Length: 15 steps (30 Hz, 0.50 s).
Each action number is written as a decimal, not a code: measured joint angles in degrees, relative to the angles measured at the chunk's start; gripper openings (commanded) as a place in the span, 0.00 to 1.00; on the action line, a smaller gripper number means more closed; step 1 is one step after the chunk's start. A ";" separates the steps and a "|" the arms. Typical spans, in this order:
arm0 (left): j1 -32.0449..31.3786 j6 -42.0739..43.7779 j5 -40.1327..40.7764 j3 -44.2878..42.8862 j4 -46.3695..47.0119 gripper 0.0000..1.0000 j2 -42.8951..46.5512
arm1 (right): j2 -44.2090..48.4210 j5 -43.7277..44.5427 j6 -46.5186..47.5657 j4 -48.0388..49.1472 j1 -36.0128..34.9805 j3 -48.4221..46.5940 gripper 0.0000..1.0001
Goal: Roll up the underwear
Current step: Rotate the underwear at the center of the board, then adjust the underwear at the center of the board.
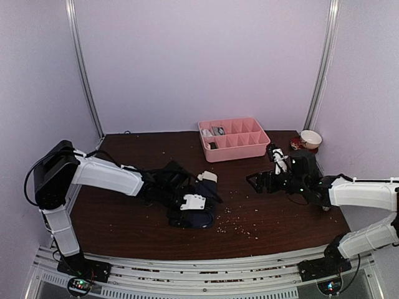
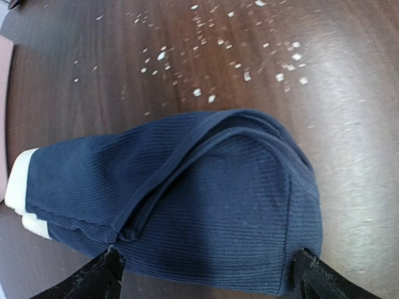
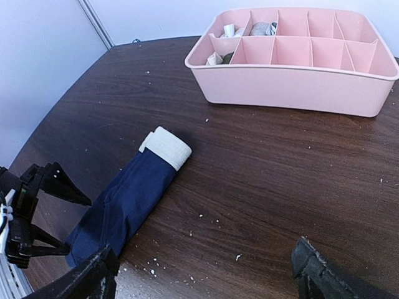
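The navy underwear (image 1: 204, 212) lies folded into a long strip left of the table's middle, with its cream-white waistband (image 1: 209, 177) at the far end. It also shows in the left wrist view (image 2: 206, 205) and the right wrist view (image 3: 128, 199). My left gripper (image 1: 189, 212) is open, and its fingers (image 2: 106, 277) straddle the strip's near end (image 2: 209, 277). My right gripper (image 1: 255, 182) is open and empty above bare table (image 3: 202, 274), to the right of the strip. A grey cloth roll (image 3: 265, 28) sits in a compartment of the tray.
The pink compartment tray (image 1: 240, 149) stands at the back centre and also shows in the right wrist view (image 3: 287, 93). A white cup (image 1: 310, 138) stands at the back right. Pale crumbs (image 1: 234, 221) are scattered on the dark wooden table.
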<state>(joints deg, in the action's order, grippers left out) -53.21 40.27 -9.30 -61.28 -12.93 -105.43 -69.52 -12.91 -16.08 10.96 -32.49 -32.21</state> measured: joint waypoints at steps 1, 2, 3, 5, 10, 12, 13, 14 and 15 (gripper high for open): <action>0.00 -0.22 -0.94 -0.33 -0.87 0.98 0.02 | -1.01 -0.13 0.50 0.20 -0.13 0.00 1.00; 0.11 -0.42 -1.86 -0.70 -1.53 0.98 0.20 | -1.11 -0.13 0.59 0.20 -0.28 0.00 1.00; 0.33 -0.59 -2.84 -1.16 -2.25 0.98 0.55 | -1.53 -0.02 1.09 0.20 -0.74 0.00 1.00; 1.09 -0.96 -5.16 -2.56 -3.85 0.98 2.03 | -1.99 0.13 2.05 0.09 -2.10 -0.17 1.00; 5.46 -1.46 -11.45 -11.96 -7.04 0.98 4.46 | -3.91 0.57 5.05 0.00 -7.50 -1.88 1.00; 8.22 -1.86 -13.86 -16.98 -8.22 0.98 4.31 | -4.55 0.37 6.10 0.13 -9.29 -2.45 0.99; 9.31 -2.14 -14.78 -18.97 -8.61 0.98 3.96 | -4.74 0.11 6.75 0.24 -10.03 -2.56 0.98; 10.38 -2.51 -15.69 -21.09 -8.79 0.93 3.28 | -4.87 -0.13 7.26 0.31 -10.86 -2.62 0.97; 11.43 -2.95 -16.72 -23.74 -9.31 0.84 2.01 | -4.98 -0.33 7.85 0.37 -11.65 -2.71 0.94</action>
<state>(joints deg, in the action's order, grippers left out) -41.78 37.32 -26.02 -85.01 -22.24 -103.42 -74.50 -13.23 -8.23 11.33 -44.14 -34.92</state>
